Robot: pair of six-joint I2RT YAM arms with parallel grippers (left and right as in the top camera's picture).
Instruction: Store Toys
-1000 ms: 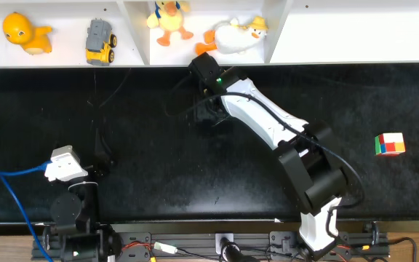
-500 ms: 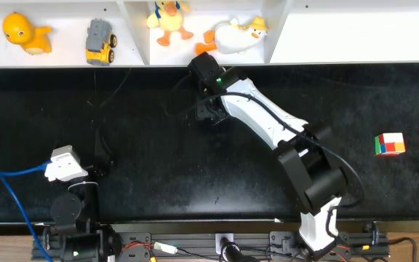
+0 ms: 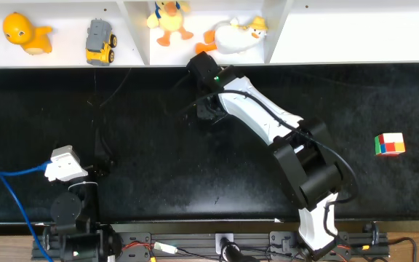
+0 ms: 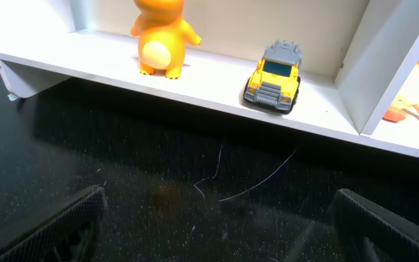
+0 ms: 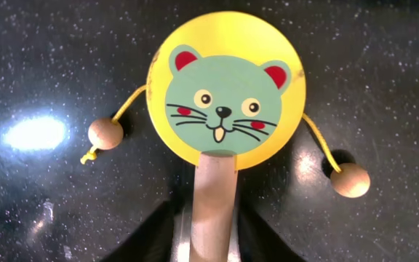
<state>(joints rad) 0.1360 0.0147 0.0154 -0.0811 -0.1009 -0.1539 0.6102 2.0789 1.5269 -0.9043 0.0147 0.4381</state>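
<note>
- The drum (image 5: pixel 226 102) handle (image 5: pixel 215 211) runs off the edge between my right fingers (image 5: pixel 158 236), so its end is cut off. The fingers are dark shapes, clipped too.
- From above, my right arm (image 3: pixel 260 120) covers the drum and those fingers.
- My left fingers (image 4: pixel 57 225) are blurred and cut off.
- In the left wrist view the orange duck (image 4: pixel 162 44) loses its head to the edge, and just part of the plush duck (image 4: pixel 413 113) shows.

I am closing my right hand around the wooden handle of the yellow cat-faced rattle drum (image 5: pixel 226 94), its beads splaying sideways
</note>
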